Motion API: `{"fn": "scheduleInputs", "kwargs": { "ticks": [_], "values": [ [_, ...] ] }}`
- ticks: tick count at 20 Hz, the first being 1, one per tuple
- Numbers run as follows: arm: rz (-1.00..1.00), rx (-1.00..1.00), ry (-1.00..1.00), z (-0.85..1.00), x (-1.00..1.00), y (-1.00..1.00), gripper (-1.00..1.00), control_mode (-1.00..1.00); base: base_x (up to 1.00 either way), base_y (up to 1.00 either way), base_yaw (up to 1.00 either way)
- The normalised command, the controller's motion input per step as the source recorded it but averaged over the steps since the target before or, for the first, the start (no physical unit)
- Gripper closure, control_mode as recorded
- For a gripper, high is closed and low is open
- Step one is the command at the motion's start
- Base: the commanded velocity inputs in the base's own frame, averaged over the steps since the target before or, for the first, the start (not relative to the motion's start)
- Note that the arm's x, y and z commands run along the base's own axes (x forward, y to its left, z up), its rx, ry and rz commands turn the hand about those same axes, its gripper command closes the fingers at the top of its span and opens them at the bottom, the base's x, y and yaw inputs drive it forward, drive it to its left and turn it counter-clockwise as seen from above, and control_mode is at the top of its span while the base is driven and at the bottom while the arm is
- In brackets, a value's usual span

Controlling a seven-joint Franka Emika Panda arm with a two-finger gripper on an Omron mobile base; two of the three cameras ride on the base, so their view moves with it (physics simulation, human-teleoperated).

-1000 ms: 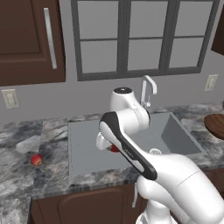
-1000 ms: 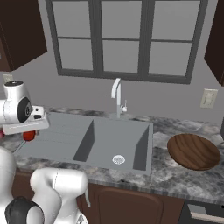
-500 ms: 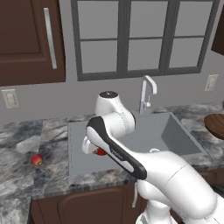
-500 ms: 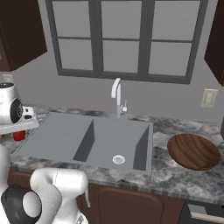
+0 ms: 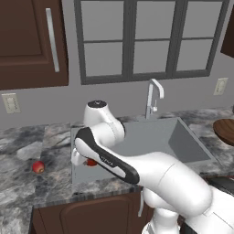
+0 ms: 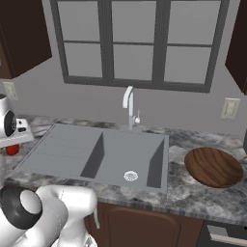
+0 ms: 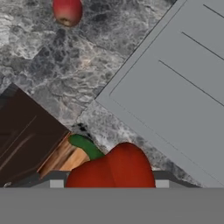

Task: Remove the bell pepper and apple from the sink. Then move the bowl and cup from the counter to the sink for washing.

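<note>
Between end effector fingers, bell pepper, above counter edge

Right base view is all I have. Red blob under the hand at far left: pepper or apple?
Observer: It's the bell pepper. The hand view shows its green stem, and it sits held in the gripper.
Operator: Where's the apple, then?
Observer: The apple lies on the counter, left of the sink and apart from the hand.
Operator: Is the pepper clear of the sink?
Observer: It looks so. In the hand view it hangs past the sink's front left corner, over the counter's front strip.
</note>
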Motion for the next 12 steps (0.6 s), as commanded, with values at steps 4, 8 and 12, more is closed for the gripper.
{"fn": "scheduleInputs", "kwargs": {
  "ticks": [4,8,12],
  "values": [
    [0.08,0.01,0.04,-0.16,0.16,0.45,1.0,-1.0,0.0,0.0,0.0],
    [0.09,0.05,0.07,-0.15,0.16,0.39,1.0,-1.0,0.0,0.0,0.0],
    [0.09,0.08,0.08,-0.15,0.14,0.35,1.0,-1.0,0.0,0.0,0.0]
  ]
}}
